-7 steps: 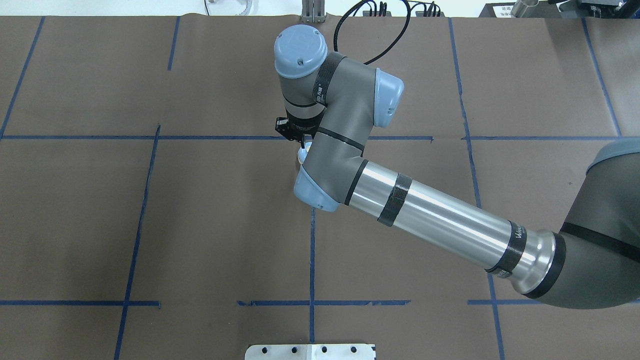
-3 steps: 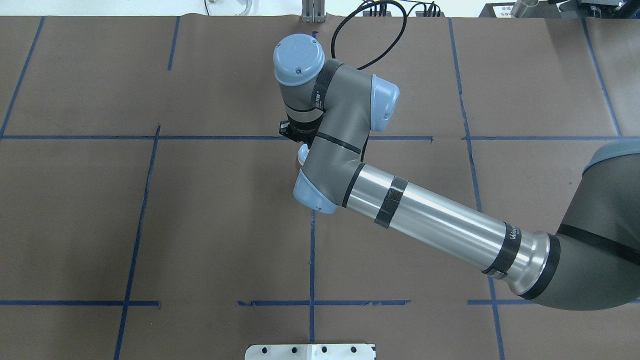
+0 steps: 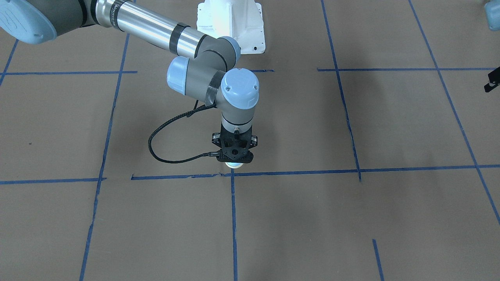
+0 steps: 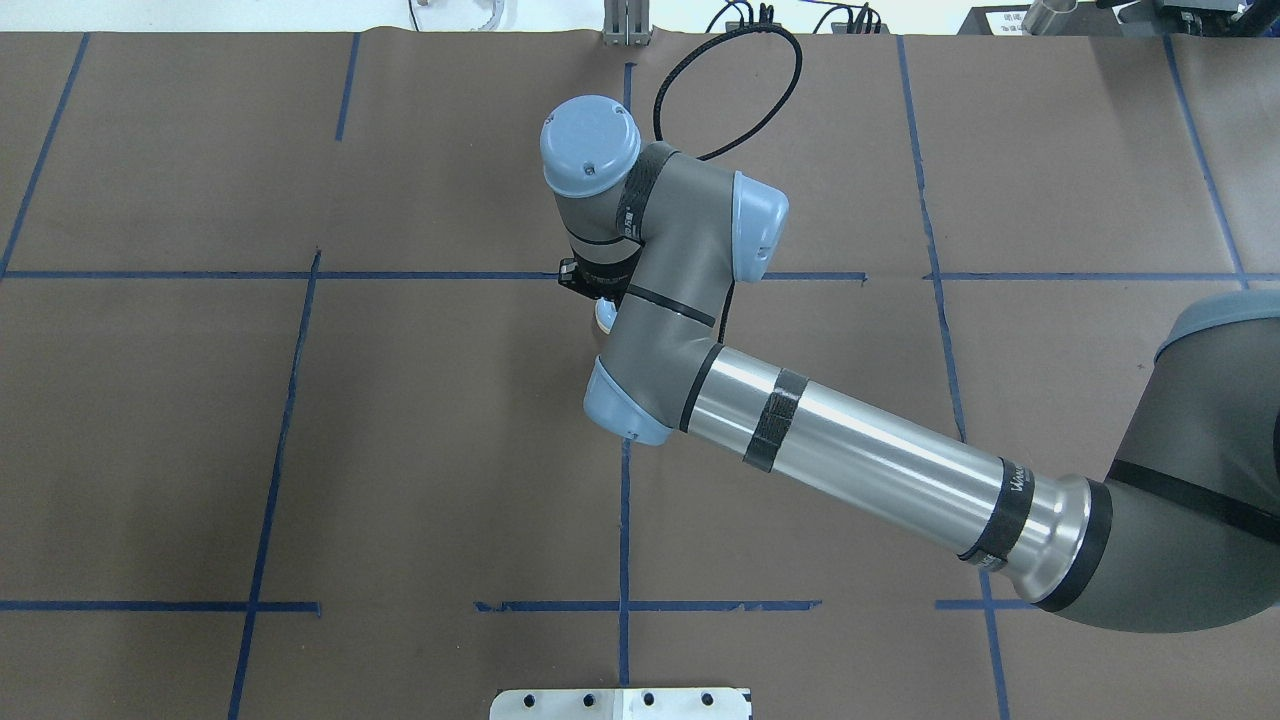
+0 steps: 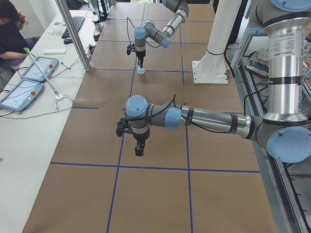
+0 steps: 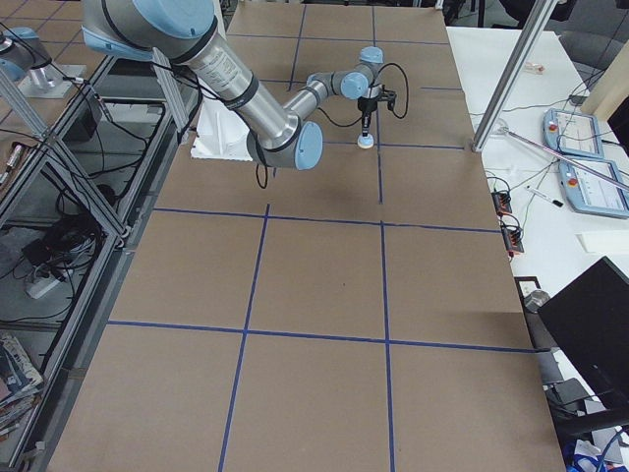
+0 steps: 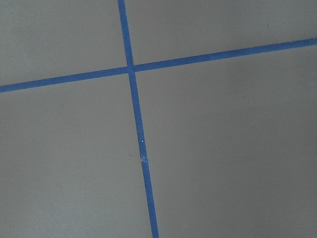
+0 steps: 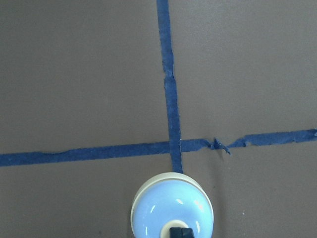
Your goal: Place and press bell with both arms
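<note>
Bell (image 8: 168,206), lower edge cut off, top under right fingers (image 8: 179,232).

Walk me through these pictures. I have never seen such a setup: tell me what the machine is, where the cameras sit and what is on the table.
This is a robot with two jointed arms, each ending in two fingers. One picture looks down from behind it, one faces it across the table, two look along the table from its ends, and two come from cameras on the wrists. The table is covered in brown paper marked with blue tape lines. On it stands one small blue bell. The right arm's fingers point straight down over it, and their dark tip sits at its button; whether they grip it or only touch it, I cannot tell. The left arm's fingers hang over paper and tape, so that wrist camera shows only those.
</note>
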Controlling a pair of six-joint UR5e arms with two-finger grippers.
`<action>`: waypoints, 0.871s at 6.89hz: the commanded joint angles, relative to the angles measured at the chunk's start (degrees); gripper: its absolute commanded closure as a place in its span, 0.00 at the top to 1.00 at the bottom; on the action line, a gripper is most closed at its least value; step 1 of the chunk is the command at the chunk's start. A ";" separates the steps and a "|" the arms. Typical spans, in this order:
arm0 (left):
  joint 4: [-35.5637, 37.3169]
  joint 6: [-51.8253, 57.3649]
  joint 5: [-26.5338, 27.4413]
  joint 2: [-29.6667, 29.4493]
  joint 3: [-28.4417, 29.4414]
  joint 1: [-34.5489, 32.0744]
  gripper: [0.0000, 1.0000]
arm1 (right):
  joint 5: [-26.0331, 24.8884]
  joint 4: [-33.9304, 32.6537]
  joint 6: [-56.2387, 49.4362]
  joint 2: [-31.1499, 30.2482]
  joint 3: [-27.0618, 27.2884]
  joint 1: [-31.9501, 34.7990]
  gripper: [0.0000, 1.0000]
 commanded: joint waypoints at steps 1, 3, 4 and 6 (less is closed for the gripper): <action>0.00 0.00 0.00 0.00 0.01 0.00 1.00 | 0.33 0.01 -0.04 1.14 0.56 0.47 0.02; 0.00 0.00 0.00 0.00 0.01 0.00 1.00 | 3.74 -0.08 -0.22 1.94 2.05 3.01 0.08; 0.00 0.00 0.00 0.00 0.10 0.00 1.00 | 5.15 -0.25 -0.22 1.94 2.67 4.15 0.29; -0.61 0.09 0.26 0.09 0.36 0.00 1.00 | 8.39 -0.61 -1.09 0.63 2.59 7.48 1.00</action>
